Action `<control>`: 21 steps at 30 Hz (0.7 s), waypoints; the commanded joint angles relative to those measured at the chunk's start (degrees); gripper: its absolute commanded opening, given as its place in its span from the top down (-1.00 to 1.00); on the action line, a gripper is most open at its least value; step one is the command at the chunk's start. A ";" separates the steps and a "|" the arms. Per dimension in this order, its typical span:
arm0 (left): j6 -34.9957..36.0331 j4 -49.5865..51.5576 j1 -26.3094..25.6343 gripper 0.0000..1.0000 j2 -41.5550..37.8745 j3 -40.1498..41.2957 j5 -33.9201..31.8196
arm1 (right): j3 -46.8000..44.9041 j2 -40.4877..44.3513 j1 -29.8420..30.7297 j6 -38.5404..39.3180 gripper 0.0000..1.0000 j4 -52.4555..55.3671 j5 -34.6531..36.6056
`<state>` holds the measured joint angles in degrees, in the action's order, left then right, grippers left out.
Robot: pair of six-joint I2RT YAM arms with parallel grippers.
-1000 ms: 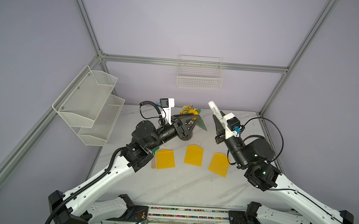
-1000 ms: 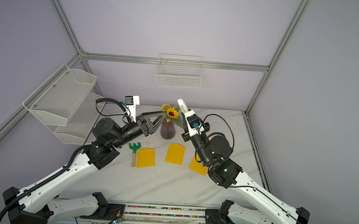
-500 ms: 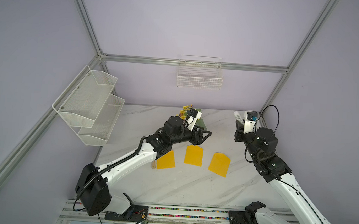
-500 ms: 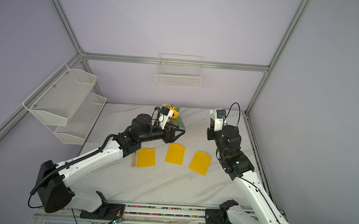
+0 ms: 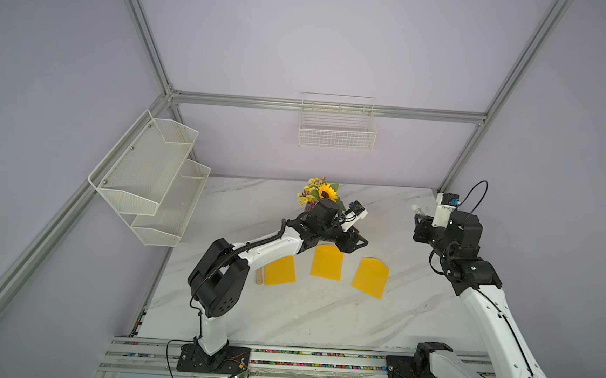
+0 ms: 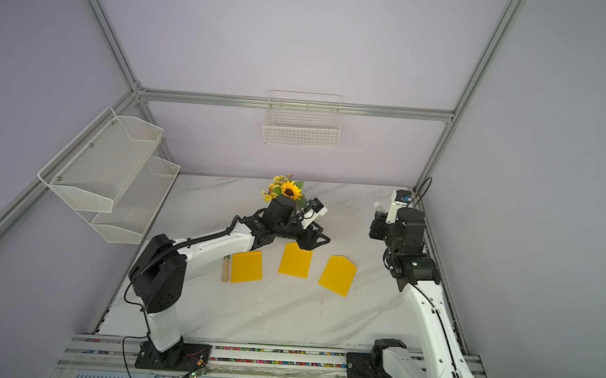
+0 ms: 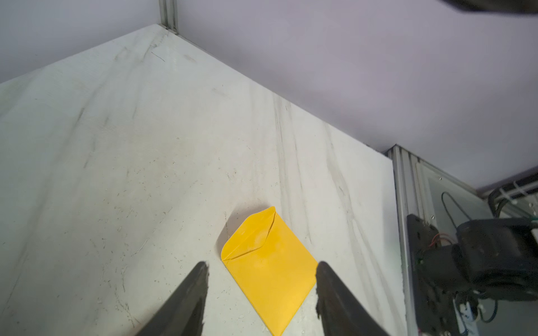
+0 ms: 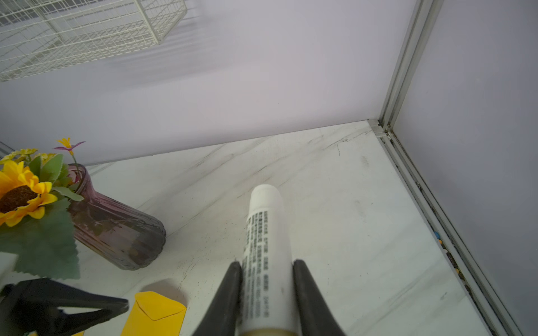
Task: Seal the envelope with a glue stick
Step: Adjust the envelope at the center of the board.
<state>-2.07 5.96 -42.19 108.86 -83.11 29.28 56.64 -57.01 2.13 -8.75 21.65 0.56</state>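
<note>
1 glue stick: light, stiff, slick; I grip its barrel in right claw; left claw wide, empty.

Rows of small dark print along the glue stick, too blurred for reading.

We see a robotics lab cell — silver aluminium frame bars, plain lilac wall panels, two white-and-black robot arms on a near metal rail.
</note>
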 commanded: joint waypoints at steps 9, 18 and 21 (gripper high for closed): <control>20.50 6.63 -0.35 -0.22 12.13 -9.21 3.79 | -0.65 2.15 -0.09 -0.44 1.00 0.67 -2.05; 23.18 13.39 -0.34 -0.29 22.10 -20.58 4.06 | -0.87 3.29 -0.11 0.01 1.00 0.76 -3.04; 22.85 14.37 -0.34 -0.36 24.51 -23.43 5.50 | -0.93 3.54 -0.11 0.14 1.00 0.76 -3.29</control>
<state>19.29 18.68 -42.46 132.22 -103.15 32.05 55.90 -54.54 2.13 -8.73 22.44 -1.91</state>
